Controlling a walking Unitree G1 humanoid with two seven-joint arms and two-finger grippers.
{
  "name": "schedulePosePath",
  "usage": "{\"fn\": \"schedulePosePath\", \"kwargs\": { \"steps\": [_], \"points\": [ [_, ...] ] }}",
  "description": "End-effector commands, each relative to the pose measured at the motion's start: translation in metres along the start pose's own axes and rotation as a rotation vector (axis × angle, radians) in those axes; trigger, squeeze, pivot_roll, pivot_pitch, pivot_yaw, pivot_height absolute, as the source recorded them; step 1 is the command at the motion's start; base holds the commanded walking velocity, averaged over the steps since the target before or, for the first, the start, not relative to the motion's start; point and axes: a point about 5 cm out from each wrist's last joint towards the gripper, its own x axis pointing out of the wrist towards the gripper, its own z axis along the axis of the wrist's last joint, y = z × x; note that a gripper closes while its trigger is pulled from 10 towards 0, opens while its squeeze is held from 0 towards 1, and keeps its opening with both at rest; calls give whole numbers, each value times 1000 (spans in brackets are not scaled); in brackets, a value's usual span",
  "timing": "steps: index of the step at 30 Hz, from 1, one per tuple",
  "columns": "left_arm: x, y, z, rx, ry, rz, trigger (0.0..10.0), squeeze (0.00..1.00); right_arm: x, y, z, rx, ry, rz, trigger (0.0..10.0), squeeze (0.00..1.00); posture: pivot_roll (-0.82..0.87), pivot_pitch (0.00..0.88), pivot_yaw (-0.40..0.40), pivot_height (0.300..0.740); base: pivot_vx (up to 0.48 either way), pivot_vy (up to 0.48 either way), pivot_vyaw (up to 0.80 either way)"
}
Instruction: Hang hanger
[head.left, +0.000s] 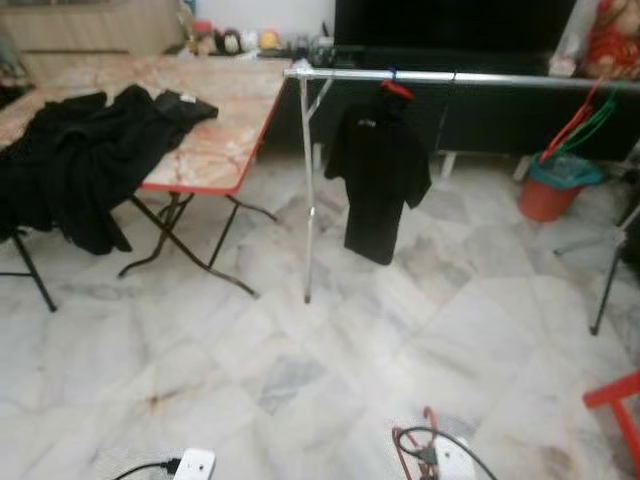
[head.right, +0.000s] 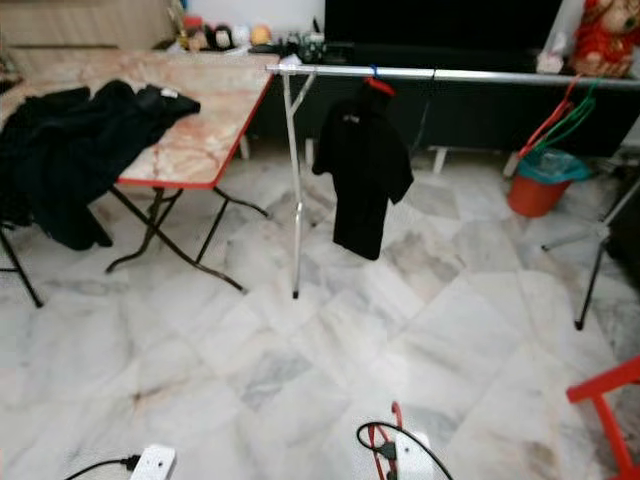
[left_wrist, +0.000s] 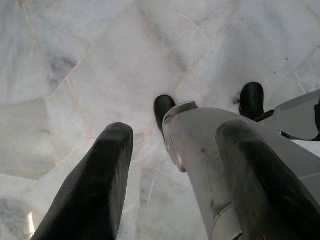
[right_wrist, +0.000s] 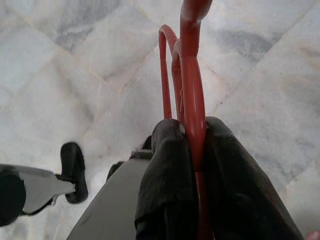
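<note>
In the right wrist view, my right gripper (right_wrist: 192, 125) is shut on a red hanger (right_wrist: 192, 60), whose wire runs out past the fingertips over the marble floor. That hanger (head.left: 403, 442) also appears low at the bottom edge of the left eye view. The silver clothes rail (head.left: 460, 77) stands farther ahead across the room. A black shirt (head.left: 378, 175) hangs from it on another red hanger (head.left: 397, 89). My left gripper (left_wrist: 175, 132) hangs open over the floor with nothing between its fingers (left_wrist: 100, 175).
A folding table (head.left: 215, 150) with a heap of black clothes (head.left: 70, 160) stands at the left. An orange bucket (head.left: 552, 190) holding hangers is at the right, near a tripod leg (head.left: 608, 290) and a red stool (head.left: 615, 400).
</note>
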Motion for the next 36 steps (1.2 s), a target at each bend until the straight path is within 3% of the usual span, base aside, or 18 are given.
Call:
{"fn": "schedulePosePath", "kwargs": {
  "steps": [1, 12, 16, 36],
  "points": [
    [-1, 4, -3, 0, 13, 7, 10000, 0, 0, 1, 1, 27, -13, 7, 10000, 0, -30, 0, 18, 740, 277, 0, 0],
    [-1, 3, -3, -12, 14, 2, 10000, 0, 1, 5, 5, 8, -12, 3, 10000, 0, -29, 0, 18, 740, 405, 0, 0],
    [-1, 3, -3, 0, 17, -3, 10000, 0, 4, 13, 17, 32, -26, 13, 10000, 0, -40, 0, 27, 740, 426, 0, -800],
    [-1, 2, -3, 7, 16, -14, 10000, 0, 7, 9, 38, 19, -63, 3, 10000, 0, -34, 0, 25, 740, 430, 0, -80]
  ]
}}
